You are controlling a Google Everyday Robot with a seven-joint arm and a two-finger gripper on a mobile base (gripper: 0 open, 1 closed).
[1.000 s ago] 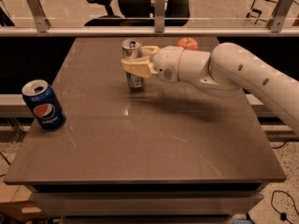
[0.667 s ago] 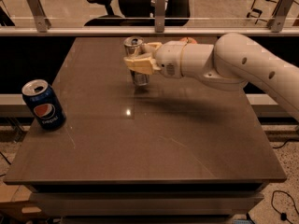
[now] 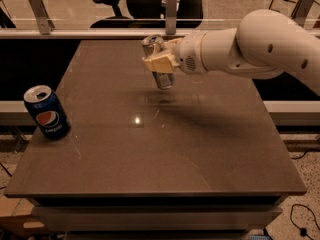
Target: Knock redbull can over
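Note:
The redbull can is a slim silver can near the far middle of the dark table. It is tilted, with its top leaning to the left, and its bottom appears to hang just above the table over a faint reflection. My gripper reaches in from the right on a white arm. Its cream fingers are closed around the middle of the can.
A dark-blue Pepsi can stands upright near the table's left edge. A rail with metal posts runs behind the table, with office chairs beyond it. The table's right edge lies under my arm.
The redbull can stood upright on the table with my gripper around it. Now it is tilted and looks lifted, and the arm has risen a little.

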